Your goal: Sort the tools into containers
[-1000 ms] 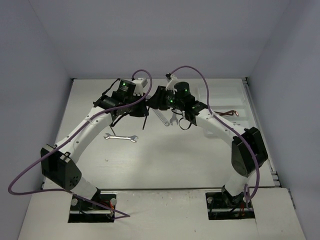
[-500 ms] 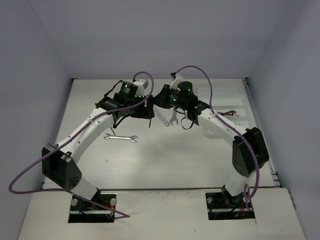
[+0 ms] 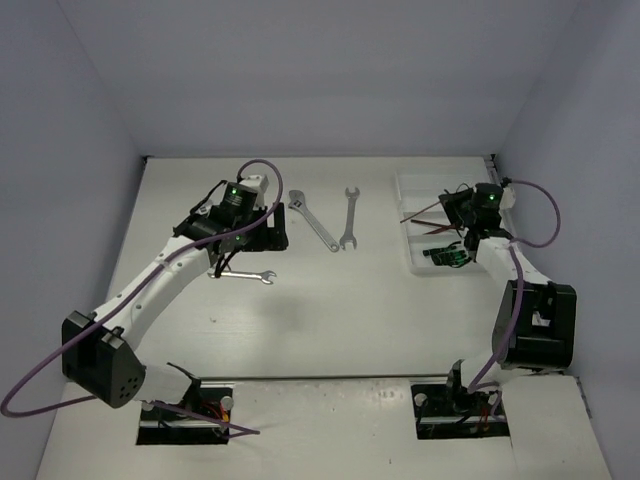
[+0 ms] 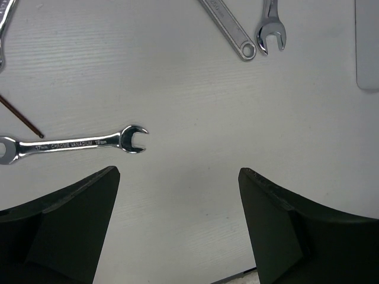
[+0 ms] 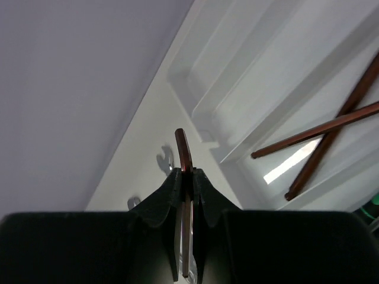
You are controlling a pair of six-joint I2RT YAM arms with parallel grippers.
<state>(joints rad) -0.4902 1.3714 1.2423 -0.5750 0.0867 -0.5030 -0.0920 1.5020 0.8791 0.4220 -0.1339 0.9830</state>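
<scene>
My right gripper (image 5: pixel 186 173) is shut on a dark brown hex key (image 5: pixel 185 151), whose bent end sticks out past the fingertips. It hangs over the white tray (image 3: pixel 412 262) at the right, where two hex keys (image 5: pixel 320 133) lie crossed in one compartment and black-and-green screwdrivers (image 3: pixel 443 257) in another. My left gripper (image 4: pixel 177 172) stands open and empty above the table at mid-left. A silver open-end wrench (image 4: pixel 77 144) lies just ahead of it to the left. An adjustable wrench (image 3: pixel 312 220) and another open-end wrench (image 3: pixel 350 217) lie at the table's middle.
A thin brown hex key (image 4: pixel 21 116) lies beside the near wrench, and a further silver wrench (image 4: pixel 5 23) shows at the left wrist view's top-left edge. Walls close the table at the back and both sides. The tray's far compartment (image 5: pixel 237 77) holds nothing visible.
The two grippers were together at mid-table. The left one opened and drew back left. The right one shut on the hex key and swung right over the tray.
</scene>
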